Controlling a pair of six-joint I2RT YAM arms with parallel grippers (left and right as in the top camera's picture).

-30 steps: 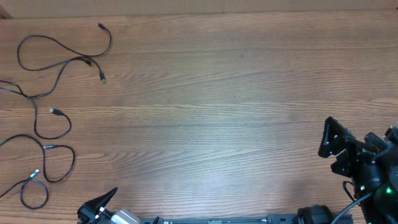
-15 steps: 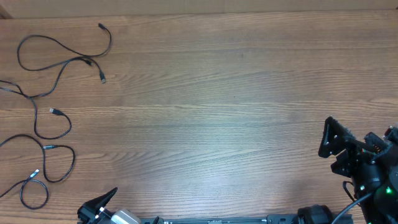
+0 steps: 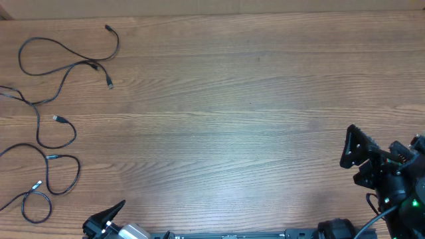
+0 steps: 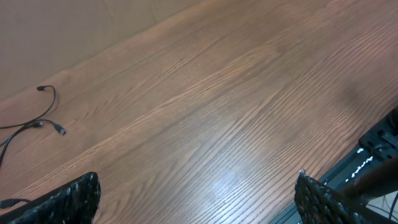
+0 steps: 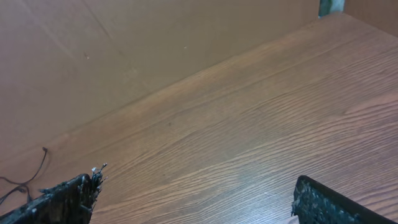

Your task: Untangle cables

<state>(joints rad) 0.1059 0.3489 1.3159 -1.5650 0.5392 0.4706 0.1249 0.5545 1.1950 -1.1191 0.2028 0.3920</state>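
Cables (image 3: pixel 52 157) sprawl in loose loops along the table's (image 3: pixel 232 99) left edge, well apart from me. My left gripper (image 4: pixel 196 202) hangs at the near edge, jaws wide and empty. Over by the near right corner, my right gripper (image 5: pixel 193 202) gapes wide too, gripping nothing.

A wood-grain desk (image 3: pixel 232 113) carries thin black cables (image 3: pixel 50 157), spread in loose loops along its edge from ten to eight o'clock.
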